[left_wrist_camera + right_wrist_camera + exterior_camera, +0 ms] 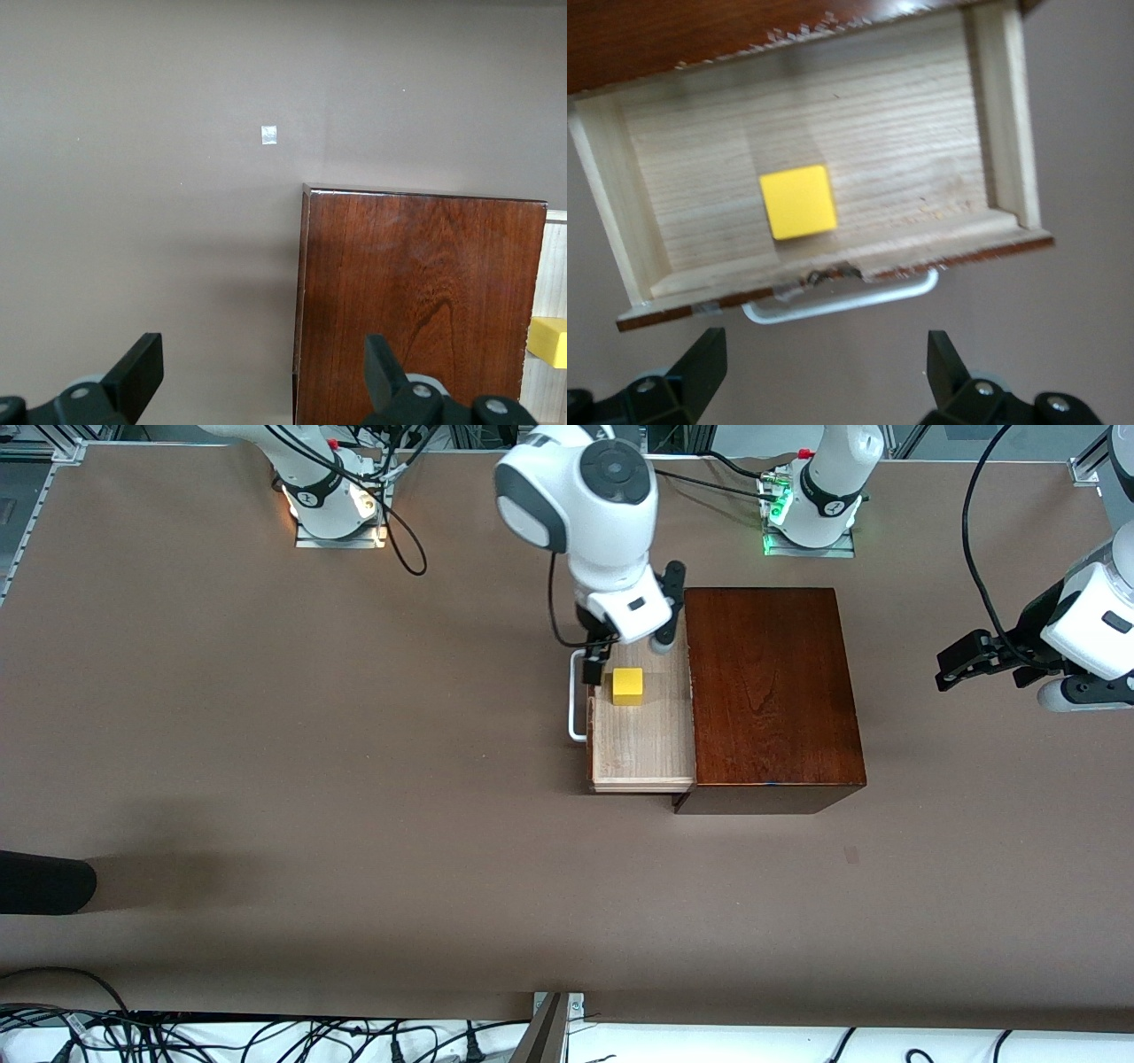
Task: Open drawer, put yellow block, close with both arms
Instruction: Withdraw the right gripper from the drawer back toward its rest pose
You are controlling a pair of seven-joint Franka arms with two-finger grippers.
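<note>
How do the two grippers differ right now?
The right gripper hangs over the open drawer by its handle, near the yellow block; the left gripper waits over bare table toward the left arm's end, clear of the box. The right points down, the left too. Both are open and empty.

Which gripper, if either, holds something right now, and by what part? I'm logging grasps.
Neither. The yellow block lies loose in the open drawer under the open right gripper; the left gripper is open over bare table.
</note>
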